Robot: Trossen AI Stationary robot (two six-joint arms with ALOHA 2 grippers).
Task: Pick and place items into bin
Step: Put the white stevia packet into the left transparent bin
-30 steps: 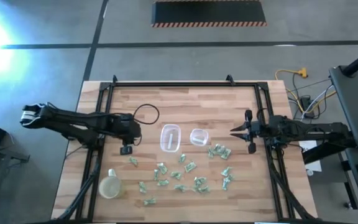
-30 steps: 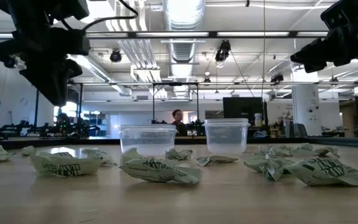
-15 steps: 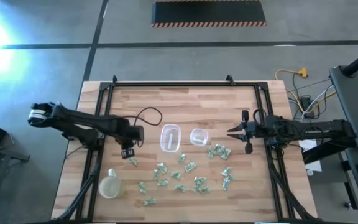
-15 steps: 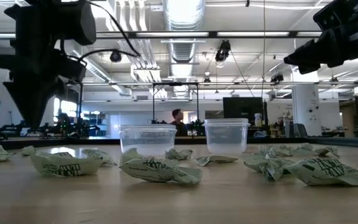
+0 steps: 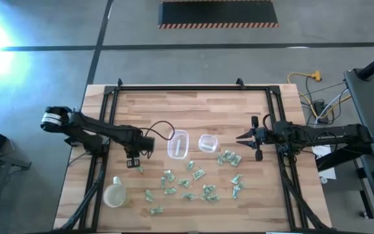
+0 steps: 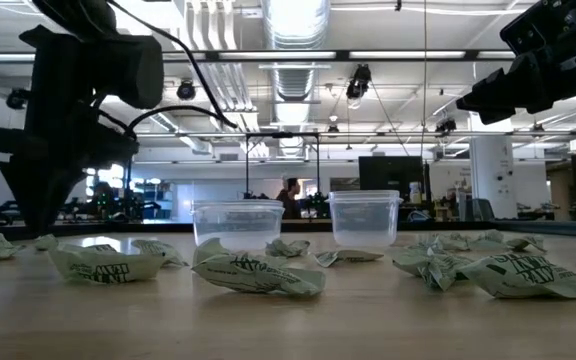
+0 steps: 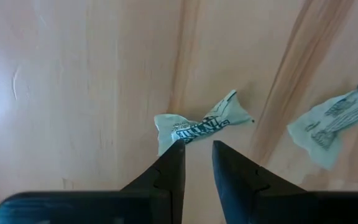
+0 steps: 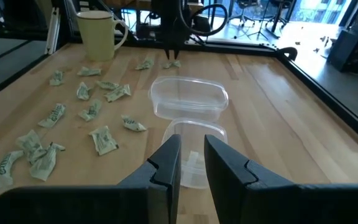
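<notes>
Many small pale-green and white wrapped pieces (image 5: 188,183) lie scattered on the wooden table, on its near half. My left gripper (image 7: 198,146) points straight down at the leftmost piece (image 7: 204,122), its fingers a narrow gap apart and their tips at that piece's edge. In the high view this gripper (image 5: 134,163) stands left of the two clear containers. My right gripper (image 5: 240,138) hovers level above the table, right of the containers, fingers slightly apart, holding nothing. My left gripper comes from above, pointing down, with its fingertips (image 7: 178,149) at the edge of the wrapped piece lying flat on the table. I cannot tell whether they touch it.
Two clear containers stand side by side mid-table, a long one (image 5: 178,143) and a smaller square one (image 5: 207,143). A pale yellow mug (image 5: 114,194) stands near the near-left corner. A black frame (image 5: 174,88) runs round the table's edges. A person shows far off in the room.
My left gripper has moved slightly toward the table's near edge and come down from well above the table to just over the leftmost wrapped piece. The pieces and containers have stayed where they were.
</notes>
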